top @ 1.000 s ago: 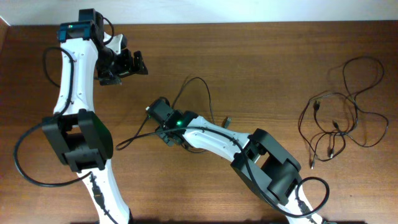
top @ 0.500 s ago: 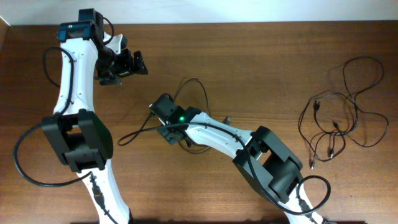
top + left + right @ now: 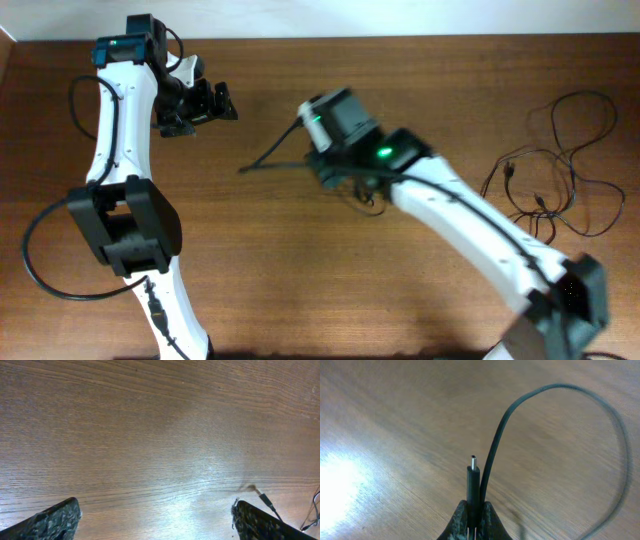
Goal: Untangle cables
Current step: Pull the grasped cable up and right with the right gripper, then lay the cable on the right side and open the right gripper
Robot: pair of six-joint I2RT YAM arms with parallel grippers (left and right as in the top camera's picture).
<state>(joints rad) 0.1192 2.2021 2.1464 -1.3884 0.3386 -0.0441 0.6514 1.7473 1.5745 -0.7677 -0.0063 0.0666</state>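
A: One cable (image 3: 492, 455) is out of the pile, pinched in the right gripper (image 3: 474, 512). Jaws are clenched on its plug (image 3: 472, 477), with the metal tip sticking out past the fingertips. The cord doubles back beside the plug, also between the jaws, then arcs off in a wide loop.

B: Where on the table?

A: Overhead puts it about mid table (image 3: 420, 80), slightly left. The cord hangs below the gripper. The gripper itself is visible in that view.

B: Rest of them?

A: The other cables (image 3: 537, 200) lie in loose overlapping loops near the right edge, well apart from the held one. Small connectors are visible. Can't tell if they're knotted.

B: Left side?

A: The left gripper (image 3: 205, 103) is at the far left rear, released, holding nothing. Its fingers (image 3: 55, 521) sit wide apart at the bottom corners of its wrist view, wood grain between them. A connector end (image 3: 265, 501) shows just beside one finger, blurred. Can't tell which cable it belongs to.
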